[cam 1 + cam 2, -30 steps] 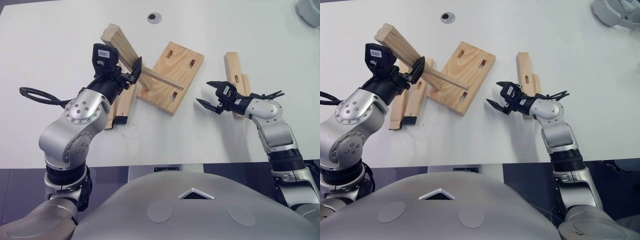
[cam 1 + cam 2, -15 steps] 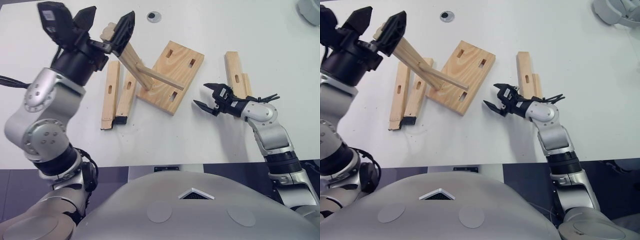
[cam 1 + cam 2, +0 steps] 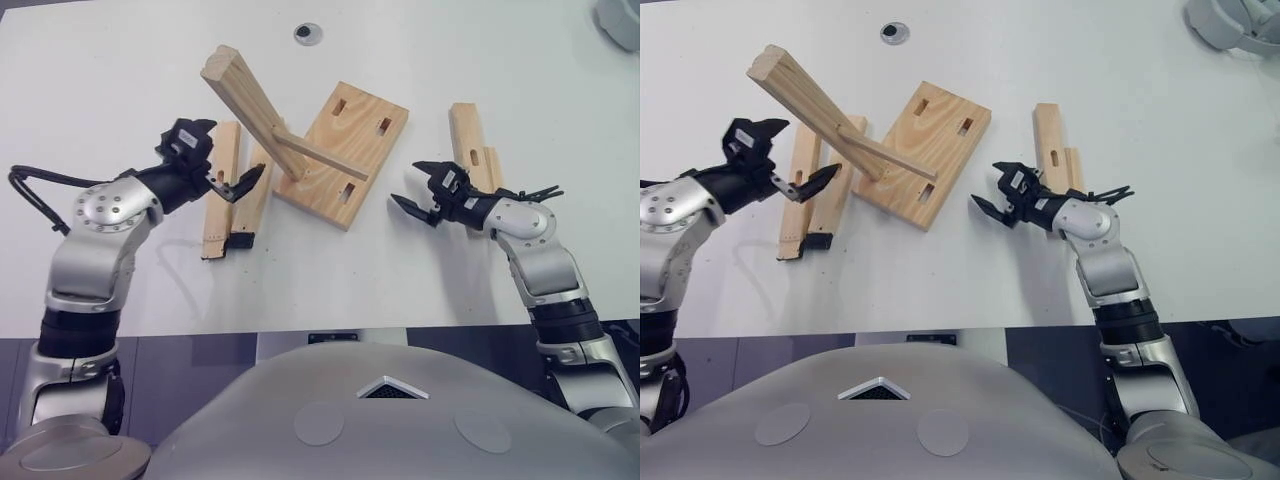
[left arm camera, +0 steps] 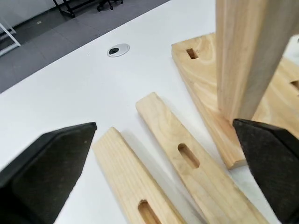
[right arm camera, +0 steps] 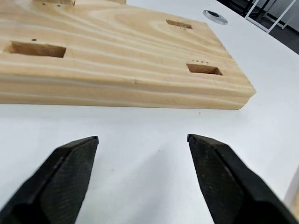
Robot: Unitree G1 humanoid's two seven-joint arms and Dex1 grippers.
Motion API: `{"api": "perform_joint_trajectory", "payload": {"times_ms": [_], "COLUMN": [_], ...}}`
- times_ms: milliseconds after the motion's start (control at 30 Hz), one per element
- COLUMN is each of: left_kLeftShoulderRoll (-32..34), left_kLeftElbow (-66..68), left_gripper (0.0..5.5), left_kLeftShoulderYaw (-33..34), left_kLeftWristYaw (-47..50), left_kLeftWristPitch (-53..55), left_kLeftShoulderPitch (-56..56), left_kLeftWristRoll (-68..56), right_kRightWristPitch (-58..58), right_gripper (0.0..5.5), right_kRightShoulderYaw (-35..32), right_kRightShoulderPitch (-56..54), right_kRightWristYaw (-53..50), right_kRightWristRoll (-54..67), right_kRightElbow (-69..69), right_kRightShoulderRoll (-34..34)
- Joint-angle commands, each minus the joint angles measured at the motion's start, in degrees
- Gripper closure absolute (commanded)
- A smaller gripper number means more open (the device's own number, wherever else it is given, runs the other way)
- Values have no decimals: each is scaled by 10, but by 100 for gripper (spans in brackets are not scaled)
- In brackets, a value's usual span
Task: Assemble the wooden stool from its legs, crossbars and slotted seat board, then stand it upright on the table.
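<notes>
On white table (image 3: pixel 120 60), left of seat board (image 3: pixel 350 150): left gripper (image 3: pixel 238 147) dropped from standing leg's top, now low over two flat legs (image 3: pixel 222 190), jaws wide, empty. Right gripper (image 3: pixel 405 183) unchanged: open, empty, just right of board. Count: one standing leg (image 3: pixel 240 95), tilted, on board, one crossbar (image 3: pixel 320 157) attached; two more wooden pieces (image 3: pixel 463 135) at right. Left wrist view: slot (image 4: pixel 188 155) in each flat leg. Right wrist view: three board slots (image 5: pixel 35 48).

A round grey grommet (image 3: pixel 309 36) sits in the white table (image 3: pixel 100 80), near its far edge
</notes>
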Motion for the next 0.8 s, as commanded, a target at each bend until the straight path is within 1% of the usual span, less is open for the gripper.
{"api": "perform_joint_trajectory", "payload": {"times_ms": [33, 200, 333, 433, 533, 667, 800], "left_kLeftShoulderRoll": [-11, -27, -28, -13, -2, -23, -44], "left_kLeftElbow": [46, 95, 97, 68, 25, -7, -15], "left_gripper": [13, 13, 13, 13, 13, 13, 13], "left_kLeftShoulderYaw": [-46, -96, -132, -134, -123, -131, -144], "left_kLeftWristYaw": [19, 28, 13, -14, -43, -48, -40], "left_kLeftWristPitch": [-46, -89, -76, -49, -10, 18, 30], "left_kLeftShoulderPitch": [-25, -60, -64, -49, -31, -23, -18], "left_kLeftWristRoll": [82, 164, 208, 214, 198, 193, 198], "right_kRightWristPitch": [-3, -2, -1, 1, 7, 12, 15], "right_gripper": [194, 194, 194, 194, 194, 194, 194], "right_kRightShoulderYaw": [-8, -7, -8, -8, -12, -20, -17], "right_kRightShoulderPitch": [-17, -20, -27, -28, -20, -17, -44], "right_kRightWristYaw": [2, -1, 2, 2, -4, -19, -35], "right_kRightWristRoll": [-6, -6, -5, -4, -2, -4, -9], "right_kRightElbow": [14, 15, 17, 16, 8, 5, 20], "right_kRightShoulderRoll": [-11, -7, -9, -9, -8, -5, 9]}}
